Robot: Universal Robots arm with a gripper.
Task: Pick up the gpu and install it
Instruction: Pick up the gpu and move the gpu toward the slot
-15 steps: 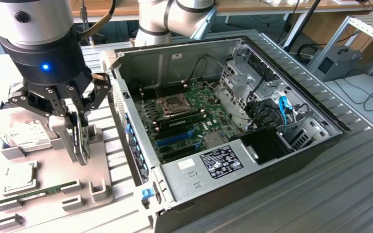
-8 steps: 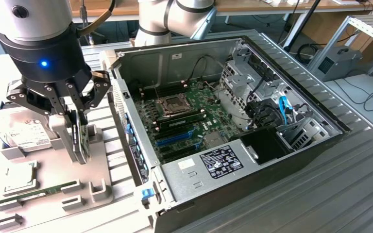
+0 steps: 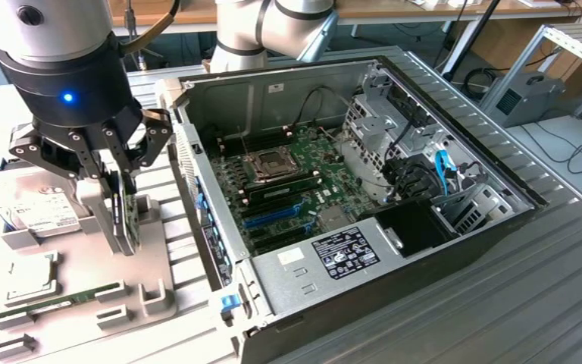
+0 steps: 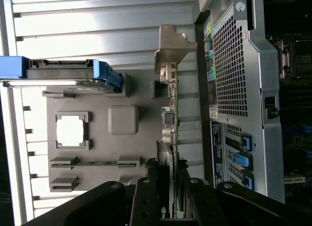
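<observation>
On ribbed metal tabletop (image 3: pixel 533 303), open PC case (image 3: pixel 402 262) lies beside grey fixture tray (image 3: pixel 160 265). Tray holds hard drive (image 3: pixel 39 208), memory stick (image 3: pixel 43 307) and gpu (image 3: pixel 127 227) standing on edge; pincer (image 3: pixel 119 193) clamped on gpu.

Ribbed grey metal table (image 3: pixel 533 296) in bright light, a wooden desk (image 3: pixel 392 9) along the back, and a metal rack (image 3: pixel 574 36), grey box (image 3: pixel 527 95) and loose floor cables (image 3: pixel 579 155) on the exterior view's right.
</observation>
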